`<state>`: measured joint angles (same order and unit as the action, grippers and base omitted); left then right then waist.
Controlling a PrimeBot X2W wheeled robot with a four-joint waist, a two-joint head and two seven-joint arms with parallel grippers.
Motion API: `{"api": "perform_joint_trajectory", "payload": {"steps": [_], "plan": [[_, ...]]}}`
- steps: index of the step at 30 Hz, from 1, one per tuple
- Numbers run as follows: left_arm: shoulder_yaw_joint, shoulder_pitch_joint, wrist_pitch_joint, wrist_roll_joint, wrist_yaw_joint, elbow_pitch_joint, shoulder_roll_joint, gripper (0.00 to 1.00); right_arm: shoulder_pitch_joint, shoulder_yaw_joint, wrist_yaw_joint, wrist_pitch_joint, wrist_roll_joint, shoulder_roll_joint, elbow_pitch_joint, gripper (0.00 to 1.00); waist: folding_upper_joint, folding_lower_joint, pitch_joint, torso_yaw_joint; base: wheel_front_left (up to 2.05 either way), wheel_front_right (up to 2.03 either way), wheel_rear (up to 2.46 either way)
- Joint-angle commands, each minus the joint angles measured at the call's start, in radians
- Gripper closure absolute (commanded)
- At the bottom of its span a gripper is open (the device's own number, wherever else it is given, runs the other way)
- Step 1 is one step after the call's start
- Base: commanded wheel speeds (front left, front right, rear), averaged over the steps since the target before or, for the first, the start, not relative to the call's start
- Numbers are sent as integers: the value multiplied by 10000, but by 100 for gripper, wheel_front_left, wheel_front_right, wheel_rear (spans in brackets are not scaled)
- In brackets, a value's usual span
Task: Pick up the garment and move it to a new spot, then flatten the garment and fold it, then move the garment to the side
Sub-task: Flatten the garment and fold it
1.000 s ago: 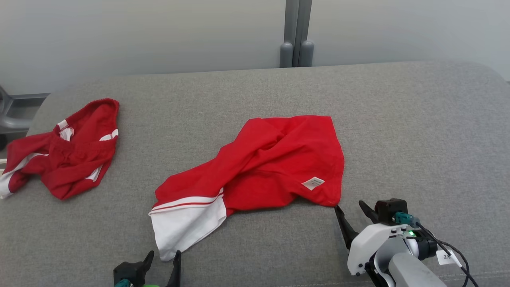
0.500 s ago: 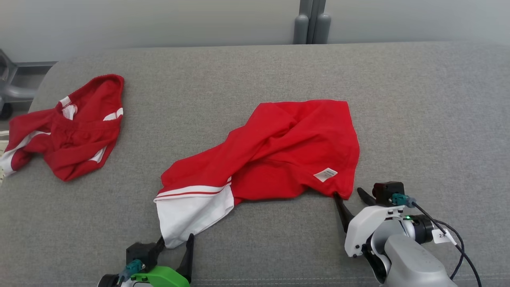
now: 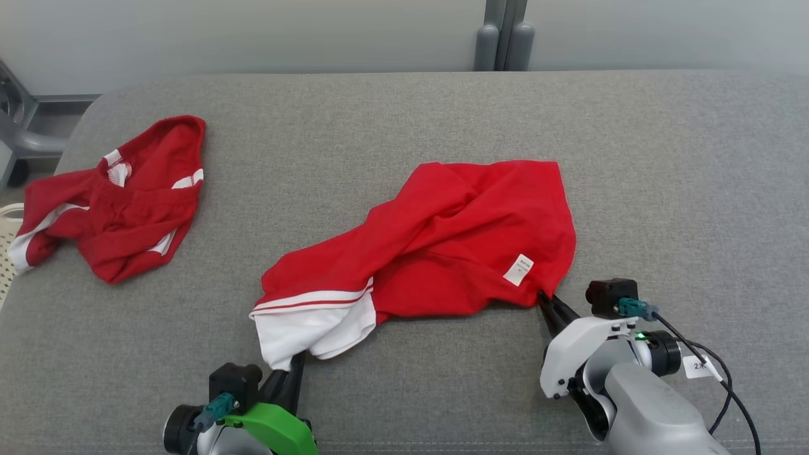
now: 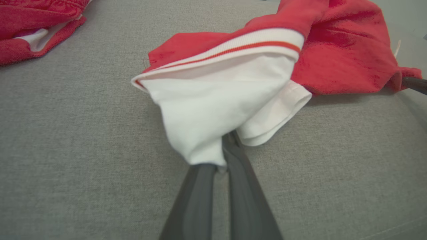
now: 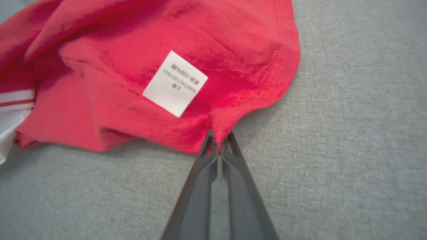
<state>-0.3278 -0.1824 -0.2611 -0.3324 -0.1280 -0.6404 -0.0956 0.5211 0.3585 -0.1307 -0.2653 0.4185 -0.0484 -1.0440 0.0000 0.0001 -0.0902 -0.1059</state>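
I have the garment (image 3: pixel 442 240) in the middle of the frame in my head view. It is a red piece lying crumpled on the grey cushion (image 3: pixel 663 189), running from upper right down to its white end at lower left. My left hand (image 3: pixel 292 373) sits at the bottom of the frame, left of centre. In the left wrist view its fingers (image 4: pixel 240 186) are pinched together on the lowest fold of that white cloth. My right hand (image 3: pixel 547 302) is at lower right. In the right wrist view it (image 5: pixel 218 145) is clamped on the red hem corner, just below the care label (image 5: pixel 175 83). A second red garment (image 3: pixel 120 202) lies at the upper left, well apart from mine.
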Motion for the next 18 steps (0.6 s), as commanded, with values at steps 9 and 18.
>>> {"api": "perform_joint_trajectory", "payload": {"steps": [9, 18], "plan": [[-54, 226, -43, 402, -29, 1920, -481, 100, -708, -199, -1, 1, 52, -341, 1521, 100, 0, -1, 64, 350, 0, 0, 0], [-763, -1444, 473, 648, -25, 3652, -1663, 100, 0, 807, -1, 300, 1321, -890, 3273, 100, 0, -1, -19, 852, 0, 0, 0]]}}
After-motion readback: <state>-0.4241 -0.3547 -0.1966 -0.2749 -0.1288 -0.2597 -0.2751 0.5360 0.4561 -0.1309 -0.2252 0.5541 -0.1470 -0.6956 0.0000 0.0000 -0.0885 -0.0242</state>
